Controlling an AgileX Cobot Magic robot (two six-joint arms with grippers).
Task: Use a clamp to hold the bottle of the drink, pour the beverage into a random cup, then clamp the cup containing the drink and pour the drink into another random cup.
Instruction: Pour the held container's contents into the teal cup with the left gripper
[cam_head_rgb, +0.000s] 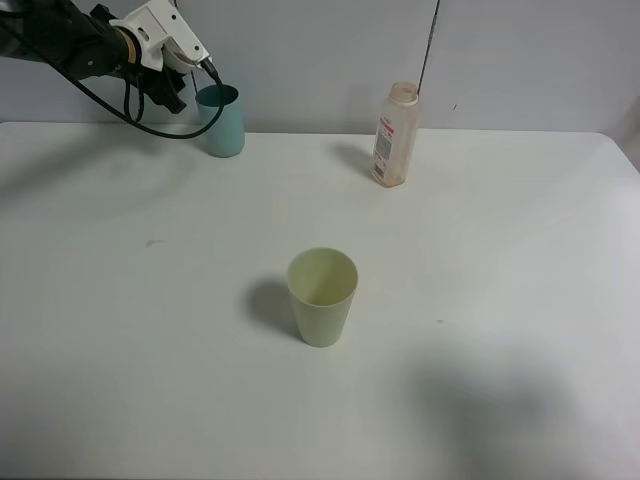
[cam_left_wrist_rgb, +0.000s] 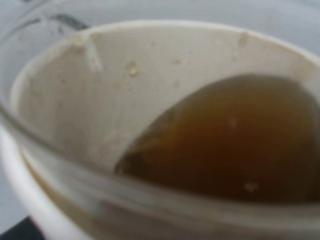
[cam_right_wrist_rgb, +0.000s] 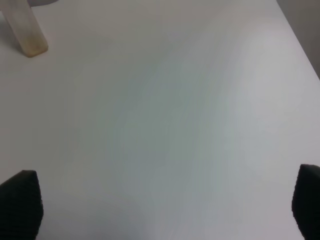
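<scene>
Gripping the tipped paper cup (cam_left_wrist_rgb: 100, 100) by the rim of the teal tumbler (cam_head_rgb: 224, 125), the left claw (cam_head_rgb: 178, 62) looks set to pour tea (cam_left_wrist_rgb: 225, 145); the right claw (cam_right_wrist_rgb: 164, 202) hangs open.

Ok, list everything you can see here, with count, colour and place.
table: one, white, under everything
bottle: one, clear with pink-and-white label, back, right of centre
teal cup: one, teal, back left
pale green cup: one, yellow-green, table's middle
paper cup: one, white inside, tipped, in the left gripper
drink: one pool, reddish-brown, inside the paper cup
left gripper: one, white, raised back left, shut on the paper cup
right gripper: one, black fingertips, open above bare table
</scene>
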